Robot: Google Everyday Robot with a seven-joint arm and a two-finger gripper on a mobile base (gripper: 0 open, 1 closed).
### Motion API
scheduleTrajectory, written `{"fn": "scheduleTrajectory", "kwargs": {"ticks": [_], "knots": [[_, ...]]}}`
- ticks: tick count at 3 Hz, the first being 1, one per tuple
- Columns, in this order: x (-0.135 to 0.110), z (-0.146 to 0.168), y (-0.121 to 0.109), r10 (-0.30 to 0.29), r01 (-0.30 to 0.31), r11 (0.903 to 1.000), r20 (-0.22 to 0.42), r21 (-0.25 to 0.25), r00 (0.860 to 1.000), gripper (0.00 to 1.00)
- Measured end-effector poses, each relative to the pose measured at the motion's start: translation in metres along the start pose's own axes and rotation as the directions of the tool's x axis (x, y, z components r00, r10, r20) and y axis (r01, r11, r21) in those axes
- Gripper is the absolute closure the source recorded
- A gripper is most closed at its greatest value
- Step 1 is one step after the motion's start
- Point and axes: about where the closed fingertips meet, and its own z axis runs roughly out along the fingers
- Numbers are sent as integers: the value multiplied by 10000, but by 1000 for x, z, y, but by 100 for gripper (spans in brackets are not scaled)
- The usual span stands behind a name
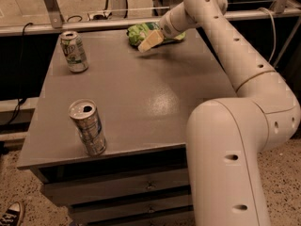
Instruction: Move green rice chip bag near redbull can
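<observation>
The green rice chip bag (139, 32) lies at the far edge of the worktop (141, 93), toward the far-right corner. The tool (150, 40) is over the bag's near side — whether it is open or gripping the bag, I cannot tell. The redbull can (87, 127) stands near the front-left corner, well apart from the bag. A whitish can (74, 51) stands by the far-left corner.

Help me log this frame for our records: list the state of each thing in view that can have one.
green rice chip bag: lying at the table's far edge, far from the redbull can.
redbull can: standing near the front left corner, top opened.
whitish can: standing at the far left.
gripper: low over the bag, overlapping it in this view.
drawers: shut.
</observation>
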Motion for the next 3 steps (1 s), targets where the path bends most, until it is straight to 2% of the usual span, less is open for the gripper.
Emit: {"fn": "scheduleTrajectory", "kwargs": {"ticks": [1,2,3], "knots": [[3,10,2,133,-132,9999,20,-77,9999,19],[4,14,4,83,-81,9998,74,-197,9999,42],[3,12,8,-205,211,9992,173,-347,9996,65]]}}
